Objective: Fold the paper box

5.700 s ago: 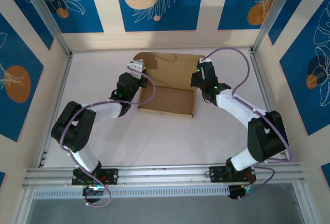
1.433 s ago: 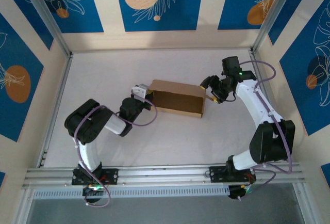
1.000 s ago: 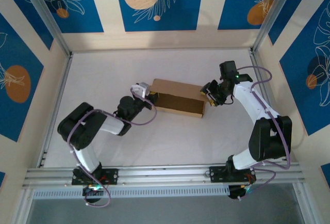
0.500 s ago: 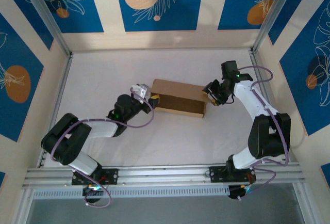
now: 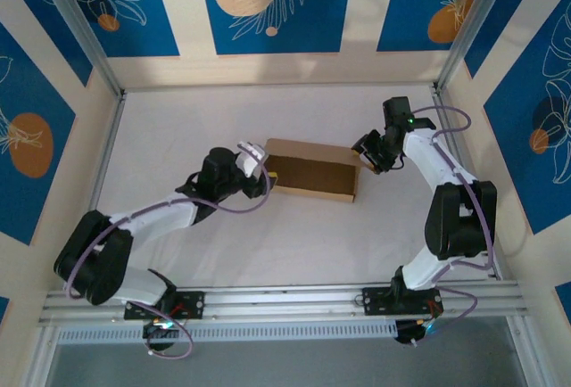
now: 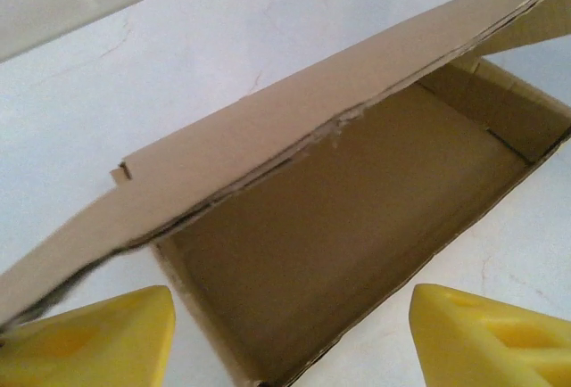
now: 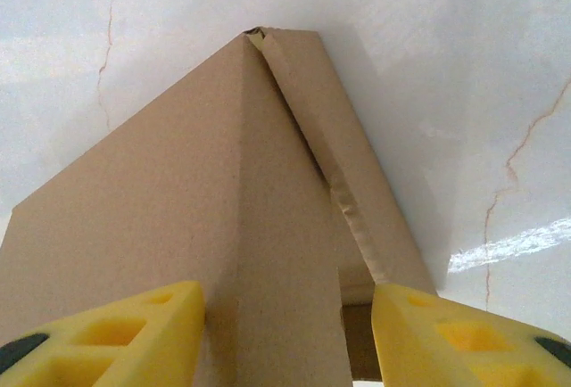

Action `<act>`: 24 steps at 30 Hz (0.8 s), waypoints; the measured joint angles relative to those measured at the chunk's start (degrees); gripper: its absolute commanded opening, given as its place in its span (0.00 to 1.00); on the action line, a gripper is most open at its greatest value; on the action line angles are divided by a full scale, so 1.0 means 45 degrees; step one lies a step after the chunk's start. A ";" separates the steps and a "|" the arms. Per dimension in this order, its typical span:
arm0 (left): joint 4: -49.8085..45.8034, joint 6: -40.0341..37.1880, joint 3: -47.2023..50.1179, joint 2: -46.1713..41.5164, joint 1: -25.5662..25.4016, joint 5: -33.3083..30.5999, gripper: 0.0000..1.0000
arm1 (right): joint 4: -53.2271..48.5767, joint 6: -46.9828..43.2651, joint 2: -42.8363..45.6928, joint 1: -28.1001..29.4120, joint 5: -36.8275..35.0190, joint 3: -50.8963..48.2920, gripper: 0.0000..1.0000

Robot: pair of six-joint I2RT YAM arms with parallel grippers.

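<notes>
Your plain brown corrugated cardboard box [image 5: 312, 171] lies near the middle of the white tabletop [image 5: 294, 253], somewhat toward the far edge. Its lid [image 6: 268, 128] leans over the tray but is not down. The left end effector [image 5: 265, 162] stands at the box's left end with its jaws wide apart, holding nothing. One of its yellow pads [image 6: 89, 338] sits just under the lid's loose corner. The right end effector [image 5: 366, 157] straddles the right end with cardboard between its pads, and you cannot tell whether they pinch it.

Watch three things:
- With the left end free, the lid is likely to spring back up.
- If you push it from one end alone, the light box may slide or swivel across the tabletop.
- If the lid's edge lands on top of the tray wall rather than inside it, pressing down will probably crease the lid instead of tucking it.
</notes>
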State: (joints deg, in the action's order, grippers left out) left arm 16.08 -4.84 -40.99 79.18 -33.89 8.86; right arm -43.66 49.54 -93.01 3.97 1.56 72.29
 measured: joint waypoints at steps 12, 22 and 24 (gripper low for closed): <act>-0.4269 0.0155 -0.0529 -0.0670 0.0087 0.0015 0.71 | 0.0024 -0.0141 -0.0063 -0.0010 -0.0034 0.0000 0.54; -0.6164 0.0617 -0.1234 -0.2900 0.0087 0.0165 0.69 | -0.0015 -0.0379 -0.0063 -0.0010 -0.0568 0.0024 0.58; -0.6625 0.0631 -0.1535 -0.3458 0.0107 -0.0063 0.69 | -0.0097 -0.0427 -0.0063 -0.0010 -0.0656 0.0087 0.58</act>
State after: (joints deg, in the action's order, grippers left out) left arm -13.74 -2.00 -47.90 63.61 -33.41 8.58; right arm -44.10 47.62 -93.30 3.92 -1.39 72.69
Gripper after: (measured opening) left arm 0.688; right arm 0.580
